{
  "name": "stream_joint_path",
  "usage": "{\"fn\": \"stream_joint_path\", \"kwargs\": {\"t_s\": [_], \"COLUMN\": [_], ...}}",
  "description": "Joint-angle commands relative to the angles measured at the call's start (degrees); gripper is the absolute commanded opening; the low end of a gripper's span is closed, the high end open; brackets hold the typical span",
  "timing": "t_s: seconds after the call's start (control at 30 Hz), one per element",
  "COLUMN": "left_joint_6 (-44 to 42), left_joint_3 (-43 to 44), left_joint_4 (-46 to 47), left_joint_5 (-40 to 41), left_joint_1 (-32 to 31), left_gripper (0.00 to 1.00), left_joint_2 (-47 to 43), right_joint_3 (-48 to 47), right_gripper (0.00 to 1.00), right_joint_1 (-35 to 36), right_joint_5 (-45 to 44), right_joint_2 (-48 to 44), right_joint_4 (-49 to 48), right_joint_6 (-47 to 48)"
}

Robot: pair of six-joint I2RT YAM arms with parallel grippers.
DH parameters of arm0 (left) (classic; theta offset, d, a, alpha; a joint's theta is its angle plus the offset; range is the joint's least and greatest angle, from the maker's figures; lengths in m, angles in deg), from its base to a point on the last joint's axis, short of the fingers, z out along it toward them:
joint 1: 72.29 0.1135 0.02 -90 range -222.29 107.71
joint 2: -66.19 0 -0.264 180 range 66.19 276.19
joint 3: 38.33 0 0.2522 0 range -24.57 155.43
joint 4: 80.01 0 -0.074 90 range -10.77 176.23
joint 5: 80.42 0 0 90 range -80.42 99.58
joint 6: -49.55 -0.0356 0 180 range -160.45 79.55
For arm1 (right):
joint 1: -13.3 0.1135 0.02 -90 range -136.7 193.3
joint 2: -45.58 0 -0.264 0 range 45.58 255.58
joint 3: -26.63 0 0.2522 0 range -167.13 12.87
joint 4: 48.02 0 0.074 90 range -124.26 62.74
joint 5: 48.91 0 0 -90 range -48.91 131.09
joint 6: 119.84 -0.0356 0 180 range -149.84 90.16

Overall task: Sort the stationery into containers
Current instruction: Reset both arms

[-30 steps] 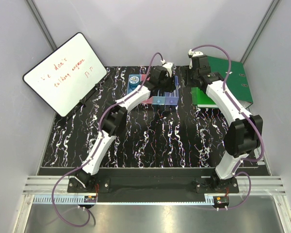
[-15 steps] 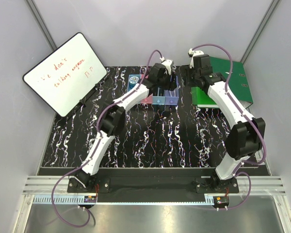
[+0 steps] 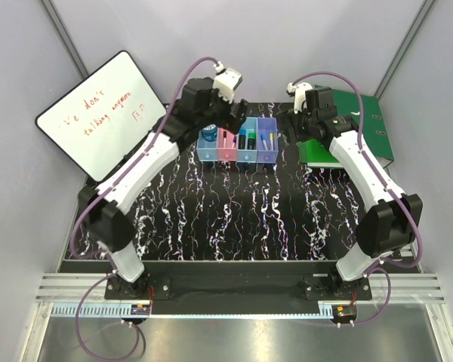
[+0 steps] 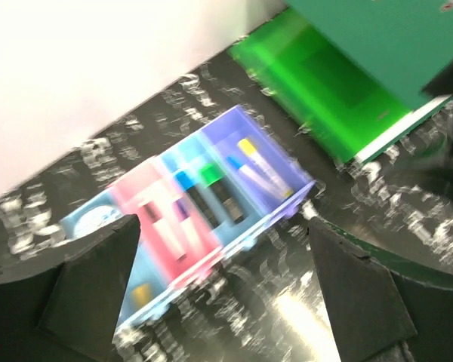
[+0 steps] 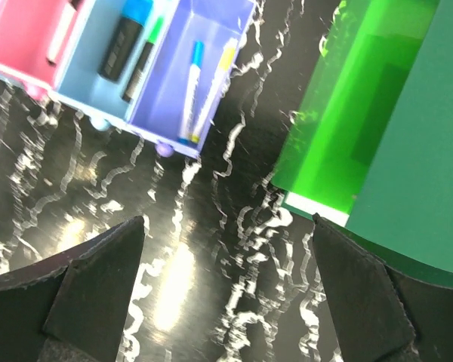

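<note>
From above, 4 joined bins (image 3: pixel 238 145) stand in a row at the far middle of the desk (image 3: pixel 234 226): blue, pink, light blue and purple, left to right. A blue roll (image 3: pixel 208 135) lies in the blue bin, and markers (image 3: pixel 247 140) lie in the other 3. The left pincer (image 3: pixel 236 115) hangs above the far left part of the row. The right pincer (image 3: pixel 291 121) sits just right of the row, beside the green binders (image 3: pixel 359 124). A whiteboard (image 3: pixel 100 115) leans at far left.

The left wrist view is blurred. Its fingers (image 4: pixel 90 294) are spread wide and the pincer is released and empty, with the bins lying beyond it and the roll in the leftmost bin.

In the right wrist view the fingers (image 5: pixel 90 286) are also spread, so this pincer is released and empty too, above bare desk between the purple bin and a binder. The purple bin holds 2 slim markers, 1 blue-capped and 1 yellow-capped.
</note>
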Motion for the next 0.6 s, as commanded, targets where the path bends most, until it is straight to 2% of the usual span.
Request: {"fn": "stream_joint_path", "kwargs": {"t_s": [0.0, 0.1, 0.2, 0.43, 0.57], "left_joint_6": [-10.8, -14.8, -12.6, -10.1, -9.8], "left_joint_3": [-10.8, -15.0, -17.1, -26.2, -26.8], "left_joint_4": [-4.8, -7.3, -9.7, -11.6, -14.7], "left_joint_5": [3.5, 3.7, 6.5, 6.6, 7.9], "left_joint_1": [1.6, 1.7, 2.1, 5.6, 7.0], "left_gripper": [0.99, 0.99, 0.99, 0.99, 0.99], "left_joint_2": [-6.5, -10.2, -13.5, -24.8, -27.2], "right_joint_3": [-3.9, -8.0, -9.7, -7.0, -7.3], "right_gripper": [1.00, 1.00, 1.00, 1.00, 1.00], "right_joint_1": [0.9, 1.9, 3.3, 4.6, 4.8], "right_joint_5": [-0.7, -4.8, -11.3, -8.3, -8.6], "right_joint_2": [-2.0, 0.3, 0.1, -6.1, -7.4], "right_joint_4": [5.2, 11.0, 13.0, 14.9, 15.8], "right_joint_6": [10.5, 12.5, 10.2, 10.4, 10.6]}}
